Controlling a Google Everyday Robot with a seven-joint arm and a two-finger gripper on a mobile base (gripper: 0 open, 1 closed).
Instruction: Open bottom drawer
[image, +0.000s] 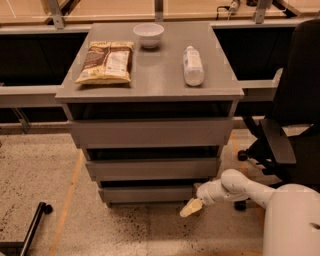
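The grey cabinet has three drawers stacked under its top. The bottom drawer (150, 194) is the lowest and narrowest front panel, flat and handleless, sitting just above the floor. My gripper (191, 207) hangs at the drawer's lower right corner, just below and in front of the panel, on the end of the white arm (235, 189) that reaches in from the right. Its yellowish fingertips point down and to the left, close to the floor.
On the cabinet top (150, 75) lie a snack bag (106, 61), a white bowl (148, 34) and a plastic bottle (193, 65). A black office chair (290, 135) stands close on the right. A black wheeled leg (30, 225) lies on the speckled floor at the lower left.
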